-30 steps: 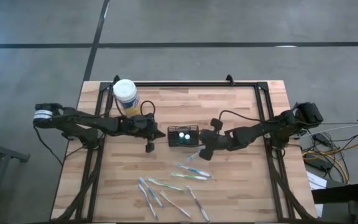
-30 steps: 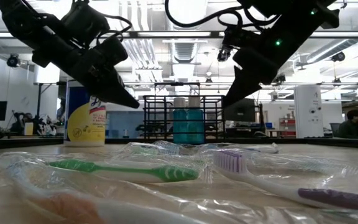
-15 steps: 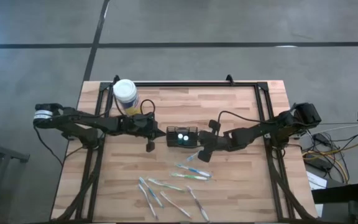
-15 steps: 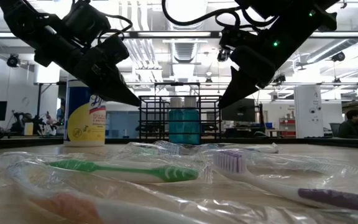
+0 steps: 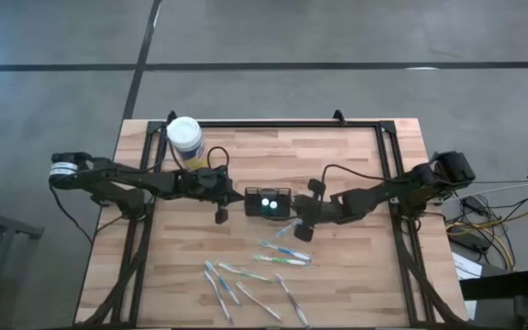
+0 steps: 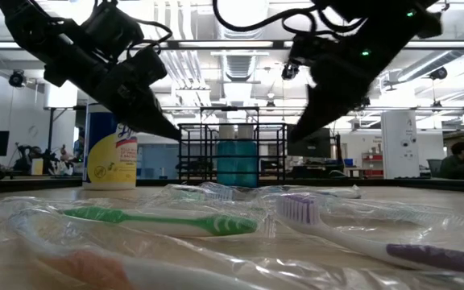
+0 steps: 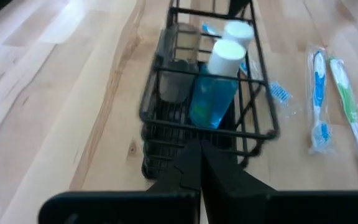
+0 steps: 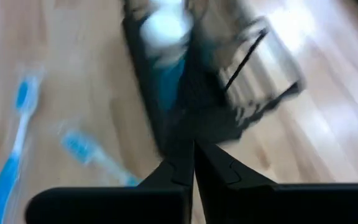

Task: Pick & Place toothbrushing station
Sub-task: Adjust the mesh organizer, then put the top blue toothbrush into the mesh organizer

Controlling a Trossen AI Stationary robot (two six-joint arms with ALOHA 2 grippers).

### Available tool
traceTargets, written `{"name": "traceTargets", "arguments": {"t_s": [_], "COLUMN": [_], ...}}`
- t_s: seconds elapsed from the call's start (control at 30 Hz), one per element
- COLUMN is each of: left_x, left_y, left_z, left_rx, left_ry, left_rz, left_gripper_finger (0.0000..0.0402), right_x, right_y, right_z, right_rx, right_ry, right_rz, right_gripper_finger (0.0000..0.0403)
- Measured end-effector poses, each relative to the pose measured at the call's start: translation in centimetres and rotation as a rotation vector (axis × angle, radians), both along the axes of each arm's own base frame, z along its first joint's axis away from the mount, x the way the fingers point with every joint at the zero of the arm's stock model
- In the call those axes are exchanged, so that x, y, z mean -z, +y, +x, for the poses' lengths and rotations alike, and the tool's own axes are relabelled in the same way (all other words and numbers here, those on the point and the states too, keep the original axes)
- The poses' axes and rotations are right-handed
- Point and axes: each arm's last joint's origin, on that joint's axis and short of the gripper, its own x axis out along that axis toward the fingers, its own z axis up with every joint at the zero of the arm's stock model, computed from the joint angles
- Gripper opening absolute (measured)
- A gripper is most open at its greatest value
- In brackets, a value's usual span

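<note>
High view, left to right: a white-lidded yellow jar [image 5: 185,139] stands in the upper left of the wooden table [image 5: 356,275], then my left gripper [image 5: 242,198] lies at frame centre with its fingers shut on nothing, tips at the left end of the black wire caddy [image 5: 269,202]. That caddy sits mid-frame holding two white-capped blue bottles [image 5: 270,201], and my right gripper [image 5: 293,207], also shut and empty, meets its right end. Wrapped toothbrushes [image 5: 280,258] lie scattered in the lower centre, below the caddy.
</note>
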Motion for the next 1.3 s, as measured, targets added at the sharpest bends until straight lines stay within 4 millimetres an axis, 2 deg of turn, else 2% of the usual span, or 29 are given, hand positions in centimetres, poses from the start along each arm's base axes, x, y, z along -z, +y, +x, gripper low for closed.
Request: {"name": "traceTargets", "arguments": {"t_s": [0.2,0.33,0.53,0.7,0.87,1.03,1.17,1.3], "left_x": [0.2,0.1,-0.9,-3.4,-6.9,-9.2,-8.7,-6.5], "left_y": [0.0,0.0,-0.1,-0.4,-1.4,-2.4,-2.5,-2.3], "left_z": [-0.2,-0.3,-1.4,-3.7,-7.1,-11.1,-13.3,-14.4], "left_rx": [0.001,-0.001,0.039,0.036,0.089,0.193,0.180,0.074], "left_ry": [0.032,0.034,0.051,-0.002,-0.103,-0.338,-0.512,-0.538], "left_rz": [0.008,0.012,0.077,0.097,0.130,0.198,0.154,0.113], "left_gripper_finger": [0.0003,0.0004,0.0006,0.0007,0.0007,0.0007,0.0007,0.0008], "right_x": [-0.9,-1.7,-3.0,-5.0,-7.7,-10.1,-10.5,-8.9], "right_y": [-0.4,-0.2,-0.2,1.0,2.4,3.0,2.8,2.2], "right_z": [-1.3,-1.8,-3.3,-4.6,-6.8,-9.6,-11.4,-12.5], "right_rx": [0.026,-0.015,-0.045,-0.148,-0.272,-0.322,-0.335,-0.322], "right_ry": [0.048,0.049,0.091,-0.008,-0.164,-0.363,-0.529,-0.563], "right_rz": [0.008,0.065,0.113,0.085,0.078,-0.063,-0.085,-0.067], "right_gripper_finger": [0.0008,0.0008,0.0008,0.0009,0.0022,0.0049,0.0064,0.0079]}}
